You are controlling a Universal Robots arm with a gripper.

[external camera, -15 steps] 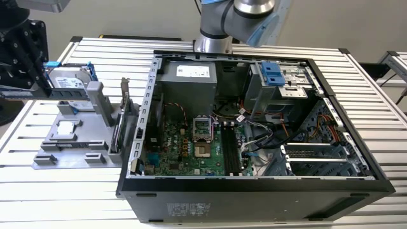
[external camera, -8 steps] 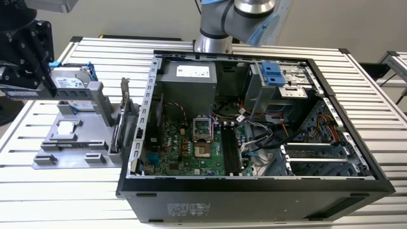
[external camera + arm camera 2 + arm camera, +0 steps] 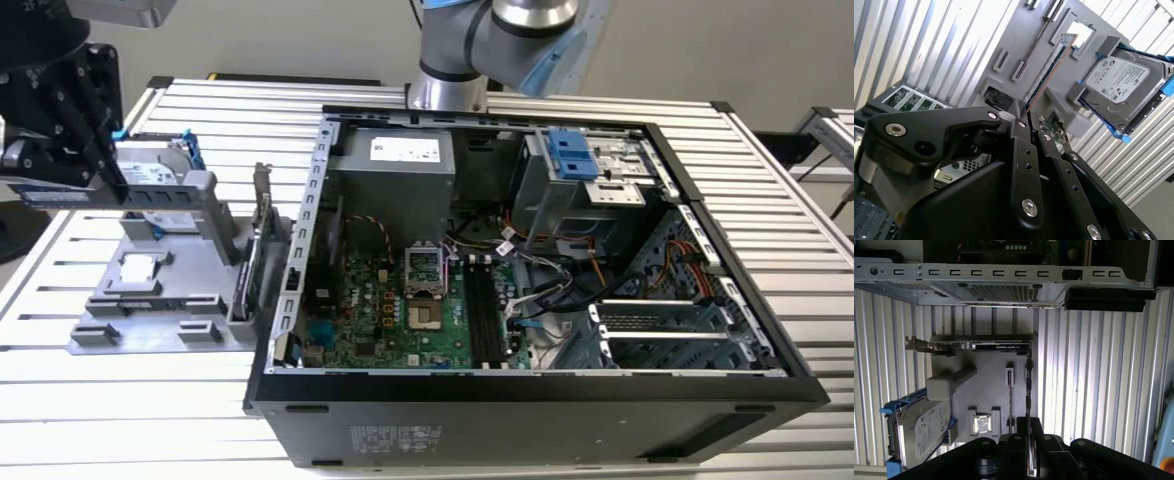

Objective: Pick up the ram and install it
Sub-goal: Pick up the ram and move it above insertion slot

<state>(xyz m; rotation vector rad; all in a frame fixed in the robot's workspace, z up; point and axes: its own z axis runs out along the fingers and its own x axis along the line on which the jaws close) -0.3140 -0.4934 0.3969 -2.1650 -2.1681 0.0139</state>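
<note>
Currently gripper (image 3: pixel 1033 125) is closed on one end of the ram (image 3: pixel 1049 70) above the grey holder (image 3: pixel 1024 40), so I reckon an off-centre grip could cock it.

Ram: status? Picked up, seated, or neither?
Done: nothing is installed. The long dark slots on the board inside the case look empty. In hand: the gripper is right at the ram, which is up in the air above the gray holder on the table beside the case. It is clamped. Left: the ram is not yet seated.
</note>
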